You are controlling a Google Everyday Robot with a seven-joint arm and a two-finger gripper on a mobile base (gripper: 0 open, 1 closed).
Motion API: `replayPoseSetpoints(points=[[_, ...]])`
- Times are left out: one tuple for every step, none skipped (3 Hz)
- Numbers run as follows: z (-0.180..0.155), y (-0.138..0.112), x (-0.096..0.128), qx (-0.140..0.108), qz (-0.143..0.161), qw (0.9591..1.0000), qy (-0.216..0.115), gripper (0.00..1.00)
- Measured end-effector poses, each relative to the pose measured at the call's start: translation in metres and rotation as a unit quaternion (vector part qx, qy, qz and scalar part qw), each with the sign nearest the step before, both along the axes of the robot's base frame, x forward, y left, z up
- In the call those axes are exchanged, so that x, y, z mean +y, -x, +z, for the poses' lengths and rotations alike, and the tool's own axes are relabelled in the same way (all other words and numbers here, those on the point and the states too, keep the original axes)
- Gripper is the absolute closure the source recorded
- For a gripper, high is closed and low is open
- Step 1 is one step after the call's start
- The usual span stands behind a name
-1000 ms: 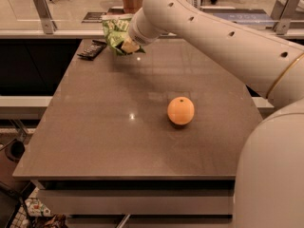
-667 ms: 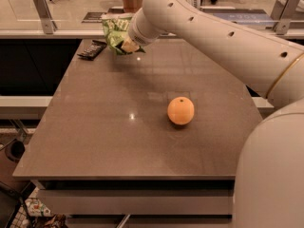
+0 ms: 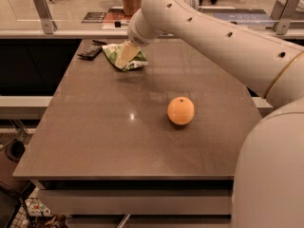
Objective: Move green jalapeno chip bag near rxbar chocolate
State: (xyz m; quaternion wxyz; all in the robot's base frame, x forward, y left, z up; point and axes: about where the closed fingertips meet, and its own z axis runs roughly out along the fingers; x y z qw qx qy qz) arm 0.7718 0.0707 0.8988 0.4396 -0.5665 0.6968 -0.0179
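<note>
Gripper: the gripper [image 3: 122, 61] is down at the table's far-left corner, about 11 o'clock from the table's middle, its pale tip right on top of the green jalapeno chip bag [image 3: 110, 53].
Grip state: cannot tell from this view whether it is clamped on the bag or loose.
Chip bag: lying crumpled on the table top, green with white patches, poking out from under the gripper at 9 o'clock and at 3 o'clock.
Rxbar chocolate: there's the rxbar chocolate [image 3: 89, 52], a small dark flat bar at 9 o'clock from the bag, just beside it, right by the table's far-left edge. Whether bar and bag touch cannot be told.
Orange: the orange [image 3: 180, 110] sits alone between 4 and 5 o'clock from the bag, well apart from it, near the table's middle.
Arm: the white arm [image 3: 213, 37] sweeps in from 3 o'clock, high over the table's far-right side, and bends down to the gripper.
Robot body: the robot body [image 3: 270, 175] fills the near-right corner, around 5 o'clock.
Table: the table [image 3: 104, 141] is grey-brown and glossy.
</note>
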Motion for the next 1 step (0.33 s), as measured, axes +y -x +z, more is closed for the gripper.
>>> replayPoseSetpoints(points=[[-0.0001,0.0,0.0001,0.0,0.0,1.0,0.0,0.0]])
